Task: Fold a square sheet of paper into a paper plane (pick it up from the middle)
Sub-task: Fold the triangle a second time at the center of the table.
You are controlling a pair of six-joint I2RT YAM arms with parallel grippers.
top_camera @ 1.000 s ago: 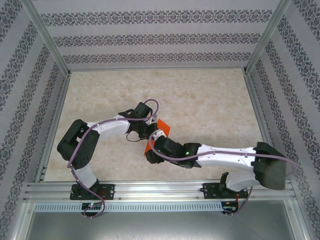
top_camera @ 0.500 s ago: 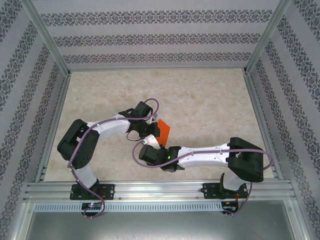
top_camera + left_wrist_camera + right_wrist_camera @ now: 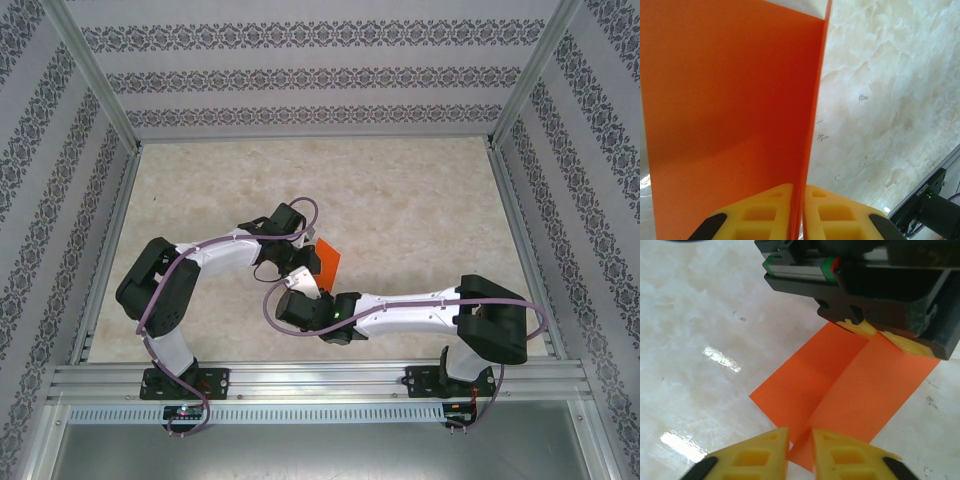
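Note:
The square sheet of paper [image 3: 850, 385] is bright orange, with one straight crease down its middle and a flap sloping away on each side. My left gripper [image 3: 799, 187] is shut on the far end of that crease, and the paper [image 3: 730, 100] slopes down from its yellow fingers. My right gripper [image 3: 800, 432] faces the left gripper [image 3: 875, 335] from the near end. Its fingers are drawn in to a narrow slit on the crease at the paper's near edge. From above, the paper [image 3: 327, 262] shows between the left gripper [image 3: 305, 255] and the right gripper [image 3: 314, 287].
The pale marbled table [image 3: 400, 190] lies under both arms. Aluminium rails [image 3: 320, 380] run along the near edge and both sides. Patterned walls close in the back and sides. Free room lies behind and to the right of the paper.
The right arm folded its elbow in and its wrist slid left and nearer. Its jaws went from wide apart to nearly together at the crease. The left arm held still.

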